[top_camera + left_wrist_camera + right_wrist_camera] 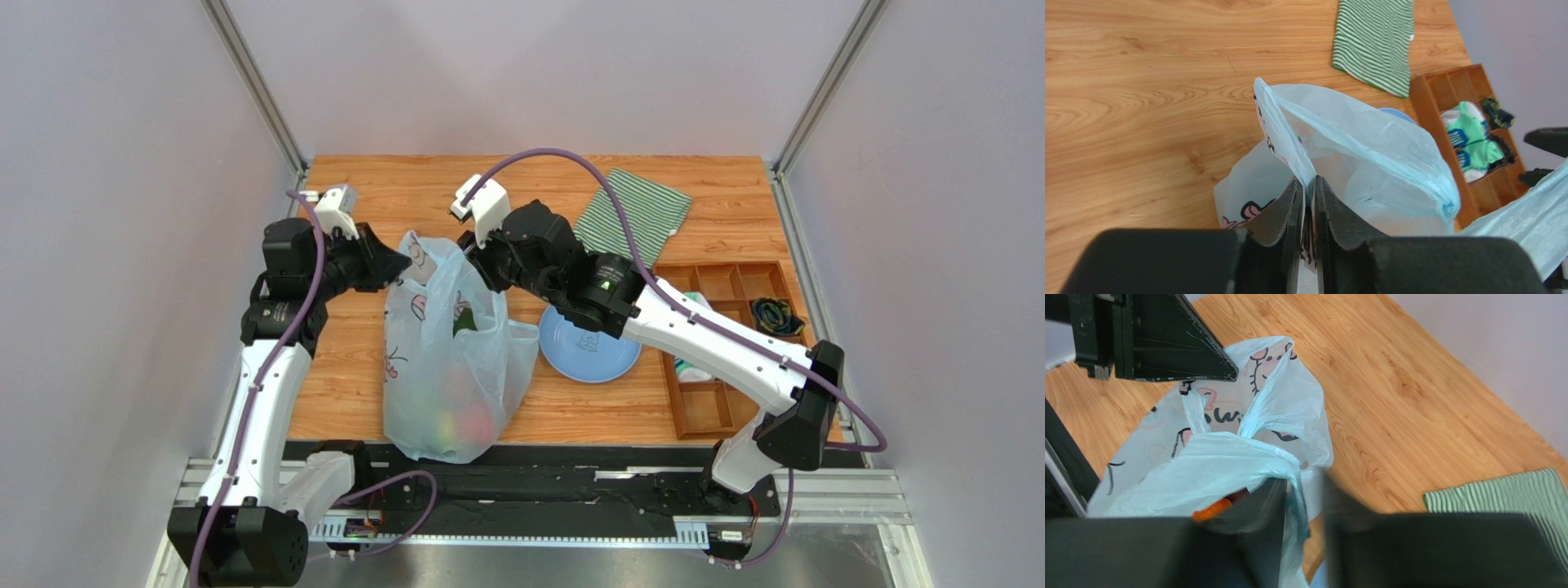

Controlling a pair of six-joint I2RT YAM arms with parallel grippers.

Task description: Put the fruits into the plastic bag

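While the left gripper (1308,184) is pinched tight, its ribbed dark foam pads (1287,211) nip a thin twisted handle of the plastic bag (448,368). The film is crinkly, translucent pale blue w/ cartoon line print. The bag stands tall and saggy on the woodgrain table (368,184), near the front edge, between the two arms.

The right gripper (1303,484) is at the bag's other handle. Its jaws stand slightly apart and blurred, w/ film draped against one finger; can't tell if it grips.

The top view shows the fruits (456,423) as soft red/green blobs through the film at the bag's bottom. It also shows a round, smooth blue plate (589,349) just right of the bag. The right wrist cam shows only an orange one (1212,509) peeking out under the rim. The left wrist cam shows no fruit, but does show the green striped cloth (1373,43), flat and finely ribbed, beside a wooden compartment tray (1438,86).
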